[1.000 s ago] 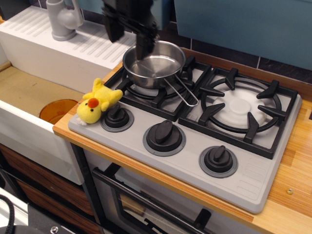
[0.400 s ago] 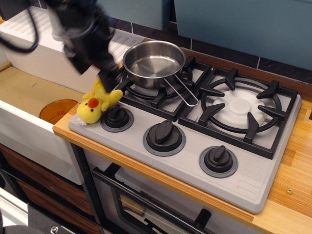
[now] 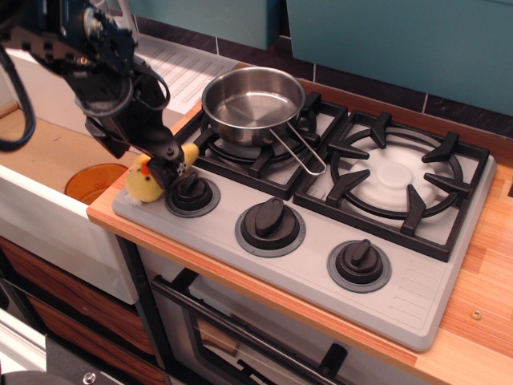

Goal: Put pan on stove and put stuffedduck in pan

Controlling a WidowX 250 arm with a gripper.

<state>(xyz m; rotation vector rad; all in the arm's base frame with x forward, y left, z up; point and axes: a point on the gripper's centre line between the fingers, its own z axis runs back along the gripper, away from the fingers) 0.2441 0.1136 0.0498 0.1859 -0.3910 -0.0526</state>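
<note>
Tool (image 3: pixel 167 167) down on 1 stuffedduck (image 3: pixel 144 181) at stove (image 3: pixel 313 257) front-left corner; we can't tell grip state. 1 pan (image 3: pixel 252 100) on left grate; 3 knobs.

Teal wall (image 3: pixel 401 40), wooden countertop (image 3: pixel 481 281)

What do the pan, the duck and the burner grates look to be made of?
Pan: polished steel, judging by its mirror-like reflections. Duck: soft yellow plush with a fuzzy surface, mostly hidden by the tool. Grates: matte black, cast metal or plastic; unclear.
</note>
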